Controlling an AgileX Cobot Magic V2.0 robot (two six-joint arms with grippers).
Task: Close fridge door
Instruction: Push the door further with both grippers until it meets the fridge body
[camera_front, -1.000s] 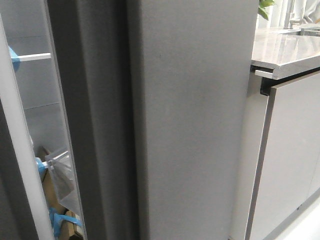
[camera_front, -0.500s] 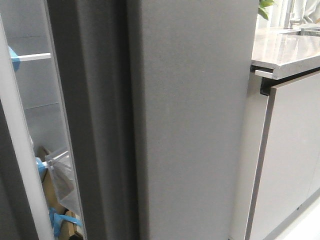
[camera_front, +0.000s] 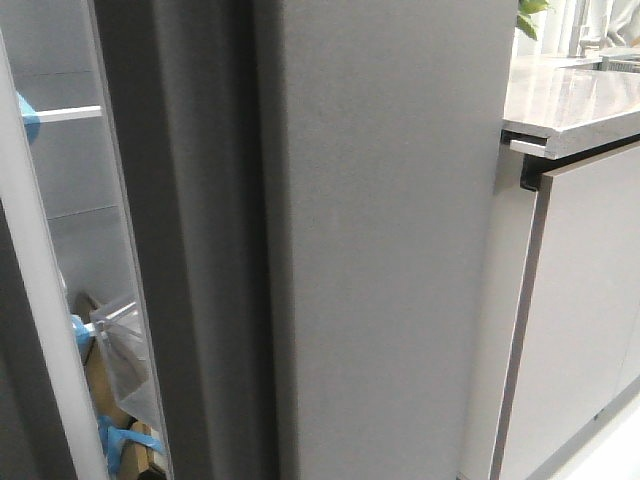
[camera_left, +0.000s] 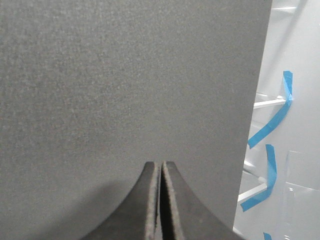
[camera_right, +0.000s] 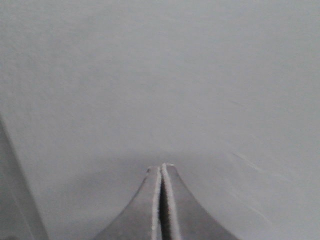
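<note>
The fridge door (camera_front: 390, 250) is a tall matte dark grey slab filling the middle of the front view, with its thick grooved edge (camera_front: 200, 250) towards the open fridge on the left. Neither gripper shows in the front view. In the left wrist view my left gripper (camera_left: 161, 164) is shut and empty, with its tips at or very near the door's flat face (camera_left: 125, 75). My right gripper (camera_right: 161, 166) is shut and empty, close to a plain pale grey flat surface (camera_right: 160, 75); I cannot tell whether that surface is the door.
The fridge's white interior (camera_front: 70, 180) shows at the left with a shelf (camera_front: 60, 114), a clear plastic bag (camera_front: 125, 345) and blue tape (camera_left: 272, 120). A stone countertop (camera_front: 580, 100) and a glossy pale grey cabinet front (camera_front: 590, 300) stand to the right of the door.
</note>
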